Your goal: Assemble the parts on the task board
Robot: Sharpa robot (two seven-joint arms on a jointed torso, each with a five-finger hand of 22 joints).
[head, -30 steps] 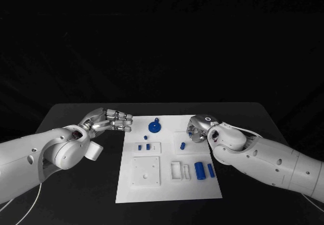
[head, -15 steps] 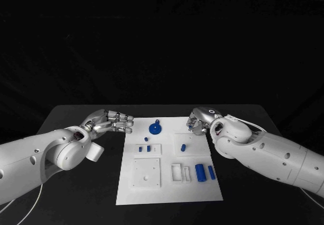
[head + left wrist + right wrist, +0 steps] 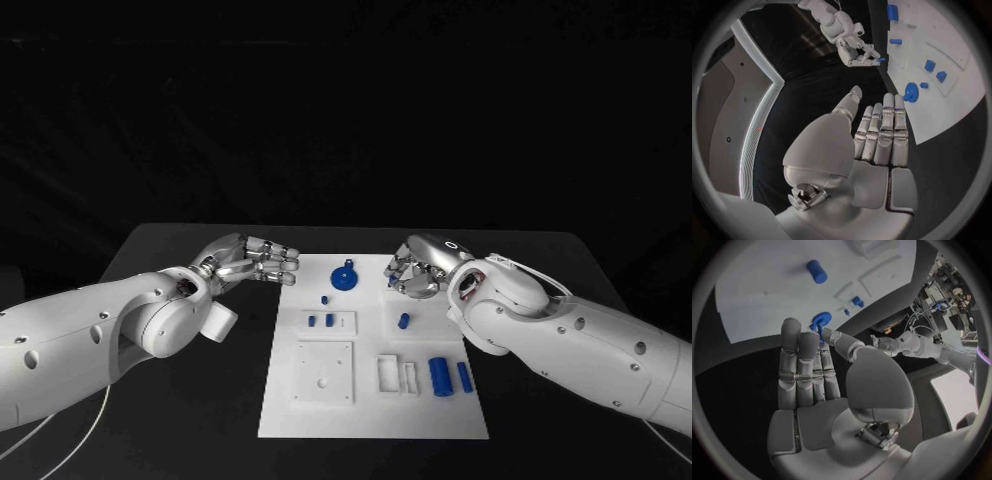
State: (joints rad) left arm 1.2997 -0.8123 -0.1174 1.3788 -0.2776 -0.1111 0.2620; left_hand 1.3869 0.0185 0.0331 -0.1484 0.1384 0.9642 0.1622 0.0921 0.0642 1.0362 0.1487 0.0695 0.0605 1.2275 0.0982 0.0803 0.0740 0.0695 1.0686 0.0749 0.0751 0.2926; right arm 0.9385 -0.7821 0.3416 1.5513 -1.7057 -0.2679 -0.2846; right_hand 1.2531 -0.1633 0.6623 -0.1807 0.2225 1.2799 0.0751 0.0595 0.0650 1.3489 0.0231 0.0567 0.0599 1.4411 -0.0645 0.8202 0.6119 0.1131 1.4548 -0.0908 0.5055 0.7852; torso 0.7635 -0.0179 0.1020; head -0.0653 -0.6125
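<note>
Above the task board's [image 3: 372, 400] far edge, the right robot hand [image 3: 411, 268] pinches a small blue peg [image 3: 881, 59], likely for insertion; the left robot hand [image 3: 254, 260] waits empty, fingers straight.

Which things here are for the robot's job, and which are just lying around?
For the job: task board; round blue part; two blue cylinders; small blue pegs; small blue part pinched by the right hand; left hand.
Just there: black table.
</note>
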